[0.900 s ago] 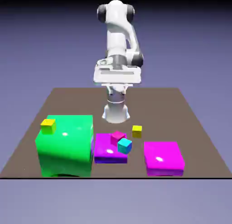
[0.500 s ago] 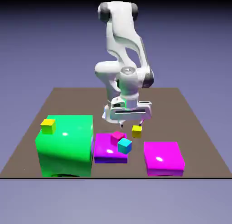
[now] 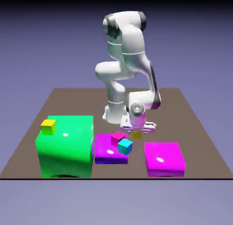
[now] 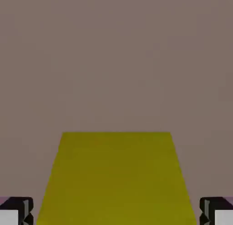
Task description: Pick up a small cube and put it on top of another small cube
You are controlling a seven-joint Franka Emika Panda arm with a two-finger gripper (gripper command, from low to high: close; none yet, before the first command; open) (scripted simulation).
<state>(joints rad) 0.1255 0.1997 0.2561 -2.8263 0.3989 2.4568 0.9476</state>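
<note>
Green block (image 3: 68, 147) and magenta slab (image 3: 164, 158) look glossy and smooth — the tabletop (image 3: 195, 133), matt.

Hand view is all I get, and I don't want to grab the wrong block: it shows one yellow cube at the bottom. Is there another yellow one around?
Observer: Yes. Besides the yellow cube at your tool, a second yellow cube sits on top of the big green block.

Operator: Any small cubes of other colours?

Observer: Two, a cyan cube and a dark pink cube, toward the exterior view's left from the tool. The cyan one partly hides the pink one; I can't tell whether they touch.

Operator: And toward the exterior view's right?

Observer: A low magenta slab, nearer the camera than your tool.
</note>
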